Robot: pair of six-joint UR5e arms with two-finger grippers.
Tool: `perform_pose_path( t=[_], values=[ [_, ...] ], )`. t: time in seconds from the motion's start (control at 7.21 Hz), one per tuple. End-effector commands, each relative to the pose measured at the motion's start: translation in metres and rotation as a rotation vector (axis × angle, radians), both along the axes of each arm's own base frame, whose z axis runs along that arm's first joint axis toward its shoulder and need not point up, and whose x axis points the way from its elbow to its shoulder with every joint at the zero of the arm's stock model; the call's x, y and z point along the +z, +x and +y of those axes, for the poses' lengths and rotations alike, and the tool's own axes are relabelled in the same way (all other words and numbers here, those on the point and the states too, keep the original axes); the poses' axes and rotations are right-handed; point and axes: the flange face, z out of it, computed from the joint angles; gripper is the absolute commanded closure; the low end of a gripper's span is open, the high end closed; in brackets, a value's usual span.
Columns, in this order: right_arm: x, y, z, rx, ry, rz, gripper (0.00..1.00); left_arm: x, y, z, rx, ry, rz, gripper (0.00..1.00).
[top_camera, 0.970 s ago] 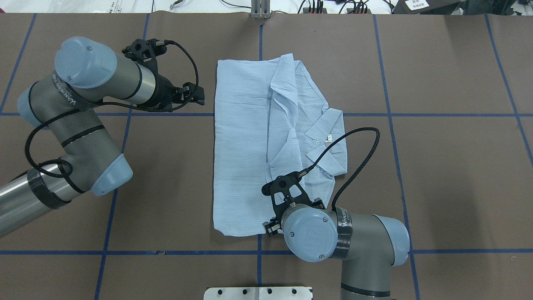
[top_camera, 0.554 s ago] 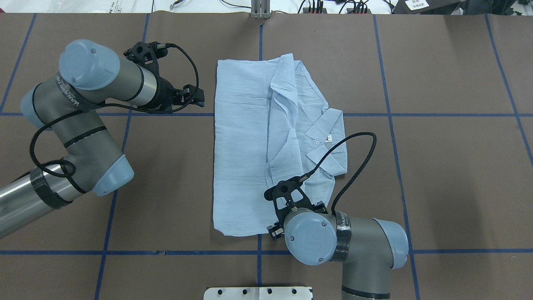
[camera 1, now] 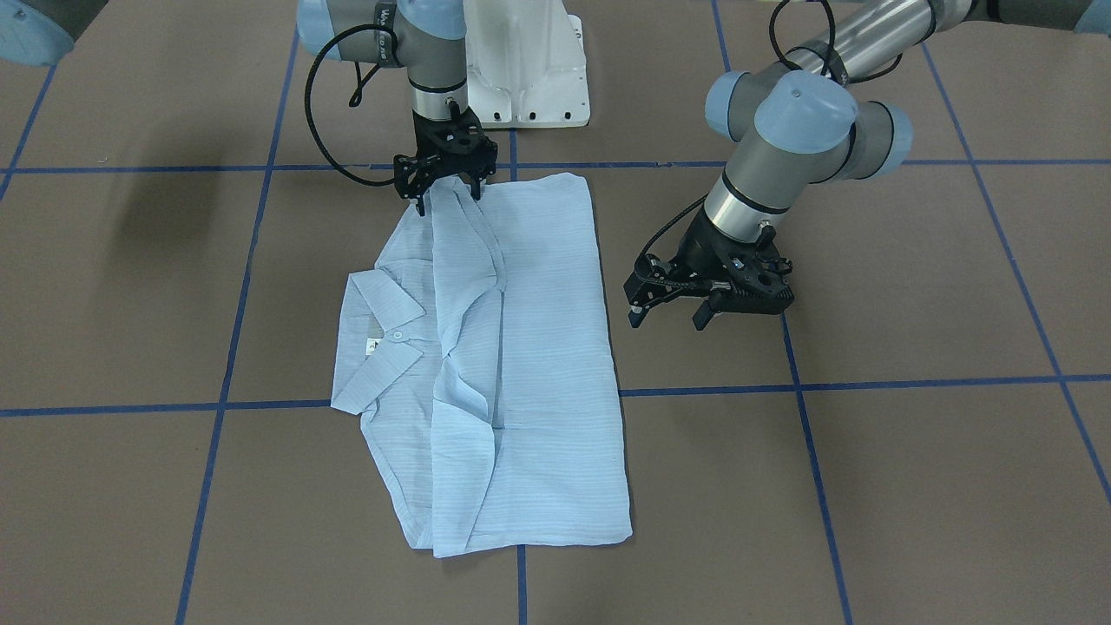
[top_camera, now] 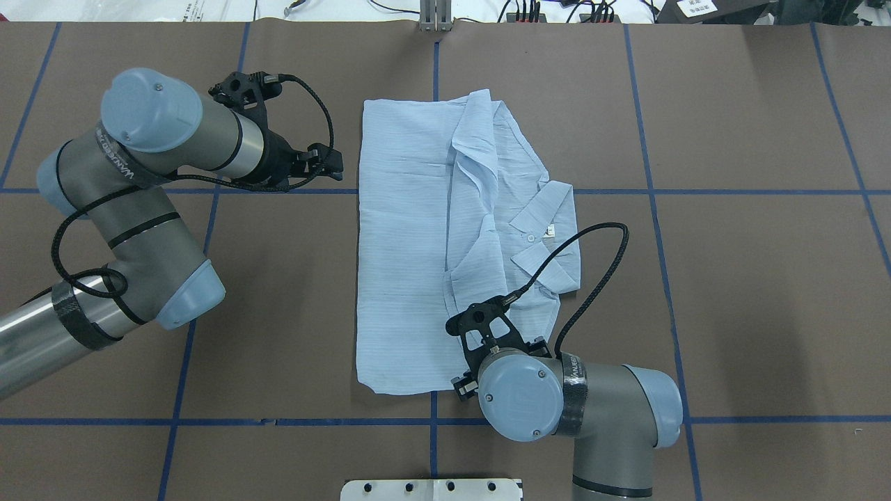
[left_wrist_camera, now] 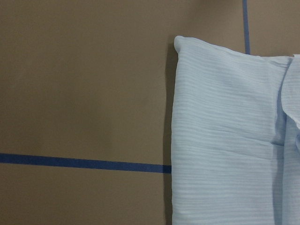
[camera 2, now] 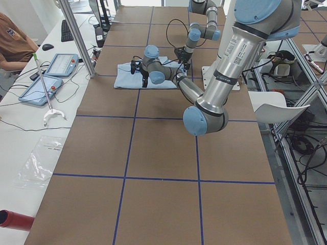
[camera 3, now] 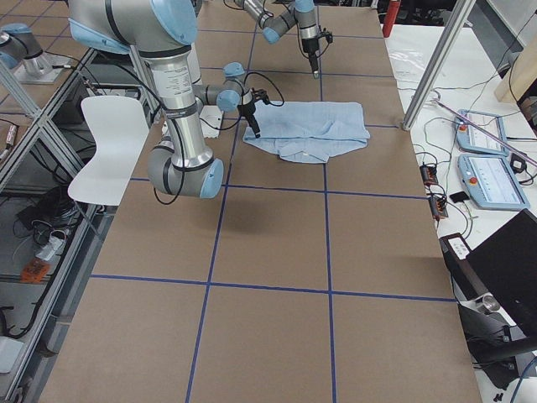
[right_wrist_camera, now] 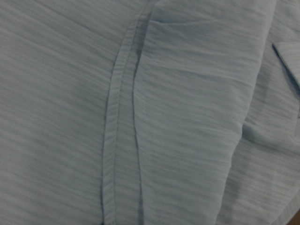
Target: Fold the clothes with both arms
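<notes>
The light-blue shirt (camera 1: 529, 365) lies folded into a long rectangle mid-table, its collar (top_camera: 546, 229) facing up on the robot's right side. My right gripper (camera 1: 449, 200) points straight down at the shirt's edge nearest the robot base, jaws apart, with fabric between the fingertips. From overhead that gripper is mostly hidden under its own wrist (top_camera: 522, 396). The right wrist view is filled by the shirt (right_wrist_camera: 187, 117) and a seam. My left gripper (camera 1: 668, 317) hovers open and empty over bare table just beside the shirt's long edge (left_wrist_camera: 176, 140).
The brown table cover carries a grid of blue tape lines (top_camera: 647, 191). The white pedestal base (camera 1: 529, 69) stands at the robot's side of the table. A metal post (top_camera: 435, 17) stands at the far edge. Tablets (camera 2: 61, 64) and a seated person (camera 2: 10, 43) are beyond it.
The right wrist has shifted slightly toward the robot's base along the shirt's near edge. The left arm has adjusted a little, its gripper staying beside the shirt. The shirt has not moved.
</notes>
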Motion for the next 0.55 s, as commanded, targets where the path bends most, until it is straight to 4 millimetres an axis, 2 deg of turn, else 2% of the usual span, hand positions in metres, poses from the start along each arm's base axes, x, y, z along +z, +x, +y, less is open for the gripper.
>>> perform_pose_path(
  t=[0.0, 0.14, 0.28, 0.42],
  values=[
    [0.0, 0.009, -0.017, 0.006, 0.017, 0.007, 0.0, -0.002, 0.001, 0.0, -0.002, -0.003, 0.005, 0.0],
    [0.006, 0.018, -0.028, 0.008, 0.025, 0.019, 0.0, -0.004, 0.005, 0.003, 0.004, -0.005, 0.007, 0.0],
    [0.023, 0.031, -0.042, 0.017, 0.026, 0.042, 0.0, -0.009, 0.009, 0.006, 0.006, -0.013, 0.018, 0.0],
    [0.032, 0.049, -0.05, 0.012, 0.047, 0.058, 0.0, -0.008, 0.013, 0.007, 0.01, -0.016, 0.017, 0.0]
  ],
)
